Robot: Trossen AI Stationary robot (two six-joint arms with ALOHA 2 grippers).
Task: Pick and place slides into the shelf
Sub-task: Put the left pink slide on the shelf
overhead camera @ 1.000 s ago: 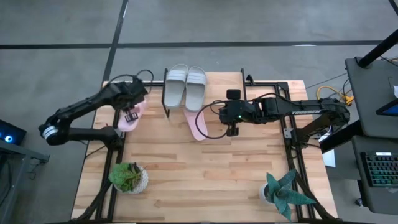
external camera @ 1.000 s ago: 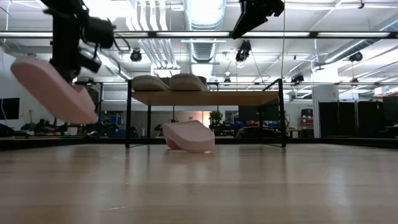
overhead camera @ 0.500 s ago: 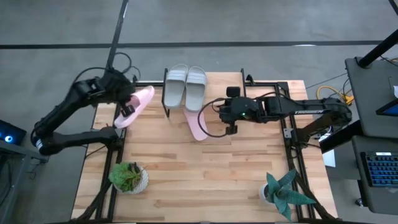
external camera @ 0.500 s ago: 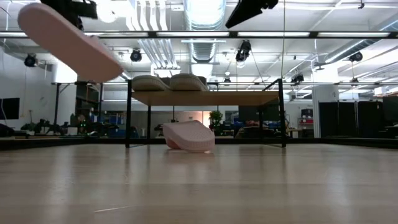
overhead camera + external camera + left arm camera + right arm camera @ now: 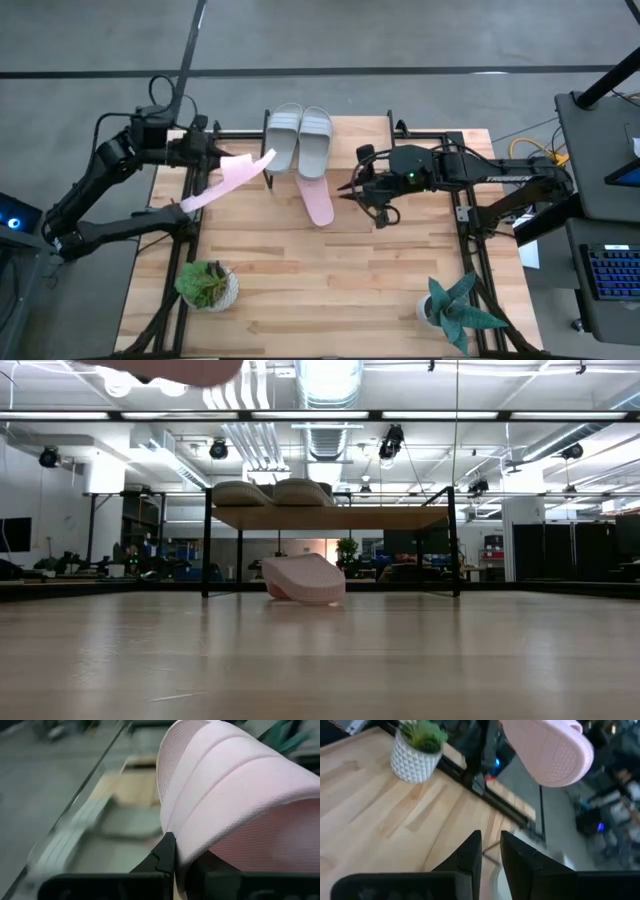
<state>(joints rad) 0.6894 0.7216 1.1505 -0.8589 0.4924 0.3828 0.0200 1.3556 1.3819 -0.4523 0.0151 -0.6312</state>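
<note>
My left gripper (image 5: 208,158) is shut on a pink slide (image 5: 232,177), high above the table's far left part, just left of the shelf (image 5: 268,180). The low view shows the slide's underside (image 5: 170,368) at the top. Two light grey slides (image 5: 283,138) (image 5: 316,140) lie side by side on the shelf's plank top (image 5: 330,517). The second pink slide (image 5: 318,200) rests sole down on the table, partly under the shelf. My right gripper (image 5: 350,188) hovers just right of it, pointing toward the table's left, open by a narrow gap (image 5: 491,840). My left gripper holds the pink slide by its wide strap (image 5: 175,827). One finger (image 5: 165,855) lies against the strap; the slide hides the other. The slide is lifted clear and tipped on its edge, its free end slanting toward the shelf.
A potted plant in a white pot (image 5: 207,285) stands near the left near corner, and a spiky plant (image 5: 455,305) near the right near corner. Black frame rails (image 5: 188,250) (image 5: 468,250) run along both table sides. Bare wood (image 5: 330,290) lies between the plants.
My left gripper has risen and swung toward the far edge and the shelf, carrying the pink slide up out of the low view's top. The slide has tipped from flat onto its edge. My right gripper has tipped from pointing down to pointing left, beside the pink slide on the table.
</note>
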